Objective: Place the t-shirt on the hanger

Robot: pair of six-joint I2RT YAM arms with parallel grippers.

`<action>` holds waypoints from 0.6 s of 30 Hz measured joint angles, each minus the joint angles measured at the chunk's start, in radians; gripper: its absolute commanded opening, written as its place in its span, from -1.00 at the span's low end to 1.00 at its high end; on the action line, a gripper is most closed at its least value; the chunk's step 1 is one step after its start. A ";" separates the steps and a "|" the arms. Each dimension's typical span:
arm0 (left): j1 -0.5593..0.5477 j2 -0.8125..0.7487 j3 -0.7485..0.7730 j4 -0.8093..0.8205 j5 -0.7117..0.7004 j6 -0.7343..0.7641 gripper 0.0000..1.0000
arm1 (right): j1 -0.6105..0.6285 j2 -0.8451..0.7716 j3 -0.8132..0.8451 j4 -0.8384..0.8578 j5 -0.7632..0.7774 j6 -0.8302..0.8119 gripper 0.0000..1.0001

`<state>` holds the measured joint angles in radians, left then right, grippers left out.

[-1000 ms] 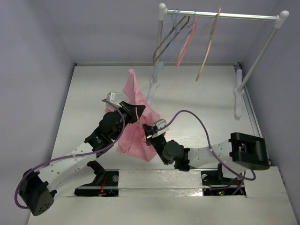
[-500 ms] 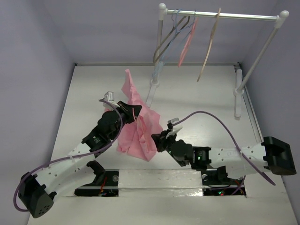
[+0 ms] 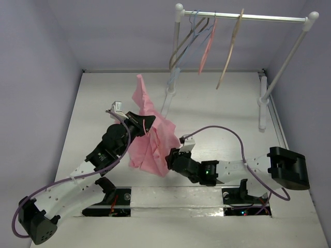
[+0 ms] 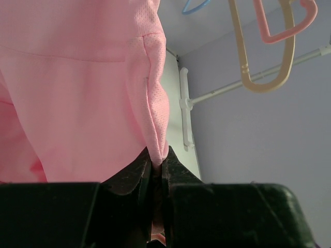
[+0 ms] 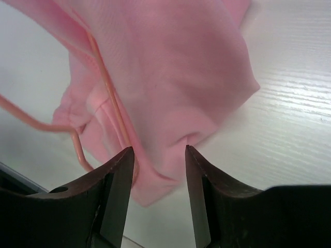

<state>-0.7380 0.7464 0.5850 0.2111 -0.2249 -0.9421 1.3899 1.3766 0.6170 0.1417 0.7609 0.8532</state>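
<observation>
The left gripper (image 4: pixel 158 161) is clamped on a fold of the raised t-shirt (image 3: pixel 153 144), while the right gripper (image 5: pixel 158 155), fingers apart, sits at its lower edge by the hanger (image 5: pixel 110 97).

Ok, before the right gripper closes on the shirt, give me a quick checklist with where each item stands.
1. Left gripper shut on the t-shirt: ok, the fabric is pinched between its fingers.
2. Right gripper open: ok.
3. Fabric inside the right gripper's gap: ok, a low fold of the t-shirt sits there.
4. Hanger out of that gap: cannot tell, its thin wire runs down close to one finger.
5. Hanger seated in the t-shirt's shoulders: cannot tell, the fabric hides it.
6. Rack apart from both arms: ok, it stands at the far side.
</observation>
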 measured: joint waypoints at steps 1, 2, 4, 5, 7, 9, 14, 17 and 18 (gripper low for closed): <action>0.000 -0.003 0.000 -0.002 0.001 -0.001 -1.00 | -0.012 0.008 0.008 0.005 -0.007 0.004 -0.01; 0.000 -0.006 0.000 -0.004 0.001 -0.002 -1.00 | -0.024 0.019 0.012 0.019 -0.015 0.005 -0.01; 0.000 -0.012 0.000 -0.011 0.002 -0.002 -1.00 | -0.043 0.039 0.012 0.053 -0.035 0.006 -0.02; 0.000 -0.015 0.000 -0.015 0.003 -0.002 -1.00 | -0.055 0.053 0.013 0.073 -0.048 0.005 -0.05; 0.000 -0.019 0.000 -0.019 0.005 -0.003 -1.00 | -0.069 0.082 0.016 0.097 -0.068 0.004 -0.39; 0.000 -0.022 0.000 -0.023 0.005 -0.003 -1.00 | -0.075 0.117 0.027 0.111 -0.085 0.003 -0.78; 0.000 -0.030 0.009 -0.027 0.002 0.022 -1.00 | -0.080 0.133 0.027 0.121 -0.107 0.031 -1.00; 0.000 -0.019 0.068 -0.050 -0.011 0.069 -1.00 | -0.080 0.106 0.013 0.112 -0.121 0.038 -1.00; 0.000 -0.012 0.095 -0.055 -0.016 0.087 -1.00 | -0.080 0.092 0.006 0.108 -0.126 0.039 -1.00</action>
<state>-0.7383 0.7341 0.6804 0.1562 -0.2405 -0.8555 1.3102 1.4689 0.6235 0.2493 0.6346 0.8925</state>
